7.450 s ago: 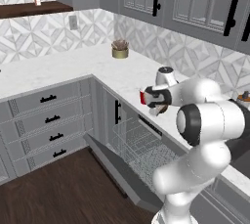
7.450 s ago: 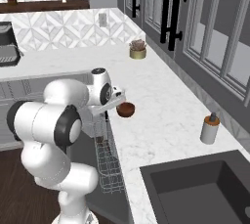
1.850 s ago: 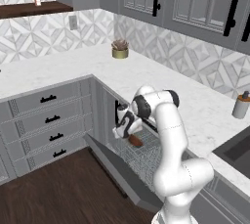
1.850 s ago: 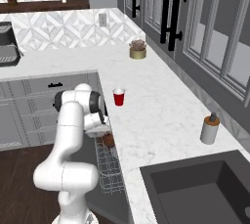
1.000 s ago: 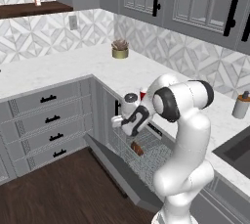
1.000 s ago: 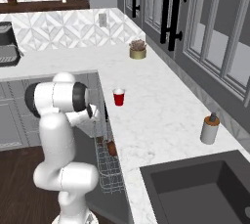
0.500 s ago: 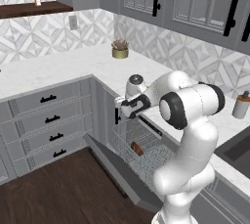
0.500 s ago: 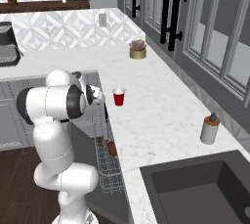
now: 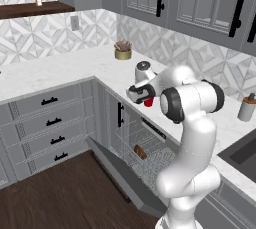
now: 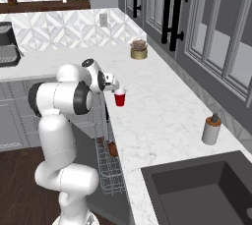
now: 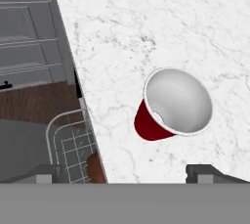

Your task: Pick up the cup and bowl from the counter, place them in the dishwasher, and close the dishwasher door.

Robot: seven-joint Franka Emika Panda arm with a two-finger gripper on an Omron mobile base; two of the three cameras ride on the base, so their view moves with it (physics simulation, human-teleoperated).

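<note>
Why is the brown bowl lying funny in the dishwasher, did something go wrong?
Only the bowl looks odd: it seems to sit tipped on its side in the wire rack of the dishwasher, not flat. The cup stands upright on the counter near its edge, nothing spilled. The open gripper hovers above it.

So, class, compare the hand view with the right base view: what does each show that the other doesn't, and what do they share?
The hand view's own: the pale inside of the cup, seen from above, with the open fingers apart from it. The right base view's own: the arm, the soap dispenser, the sink and the potted plant. Shared: the red cup upright on the counter, and the bowl in the rack below the counter's edge.
</note>
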